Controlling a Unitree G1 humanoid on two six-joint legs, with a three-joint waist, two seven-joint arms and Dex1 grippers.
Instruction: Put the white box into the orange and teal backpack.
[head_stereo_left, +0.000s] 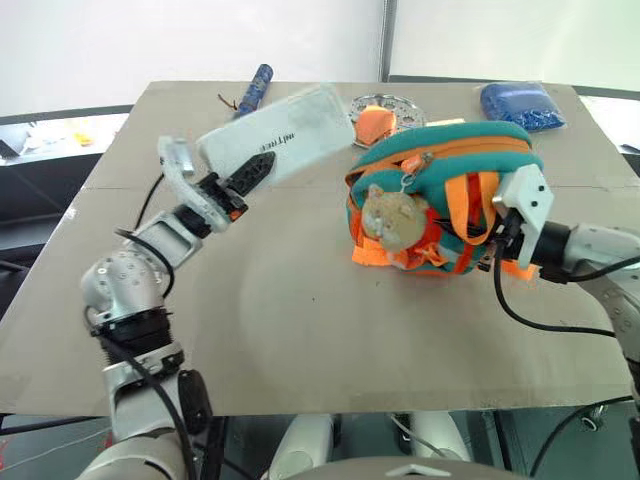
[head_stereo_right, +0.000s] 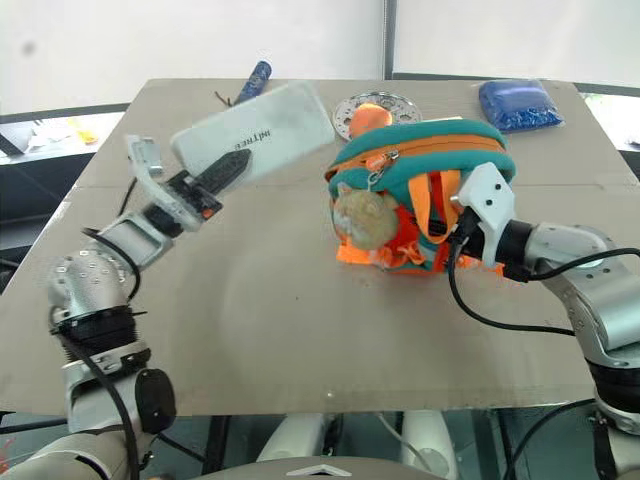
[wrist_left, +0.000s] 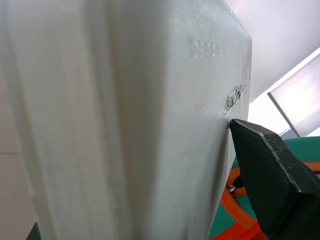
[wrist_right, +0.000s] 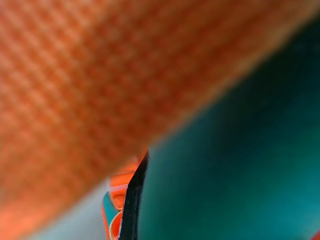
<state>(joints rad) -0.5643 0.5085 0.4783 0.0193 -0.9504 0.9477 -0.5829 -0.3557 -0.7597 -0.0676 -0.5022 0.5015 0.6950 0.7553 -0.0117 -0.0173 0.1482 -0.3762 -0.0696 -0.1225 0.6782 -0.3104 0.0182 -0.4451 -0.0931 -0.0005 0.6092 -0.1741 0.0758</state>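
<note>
Judging by how things lie, you are about halfway: the pick-up is done, the insertion is not. On the brown table (head_stereo_left: 300, 330) the orange and teal backpack (head_stereo_left: 445, 160) sits right of centre, its beige plush cat charm (head_stereo_left: 390, 218) facing you. Its zipper line looks only slightly parted at the top, and you cannot see inside, so treat its contents as unknown. Your right gripper (head_stereo_left: 492, 252) is pressed into the backpack's straps and fabric with its jaws shut, apparently pinching material to steady or open it. The white box (head_stereo_left: 285, 135) is off the table, clamped between the jaws of your left gripper (head_stereo_left: 248, 175), tilted and just beside the backpack's top. What is left: widen the opening, feed the box in, let go.
</note>
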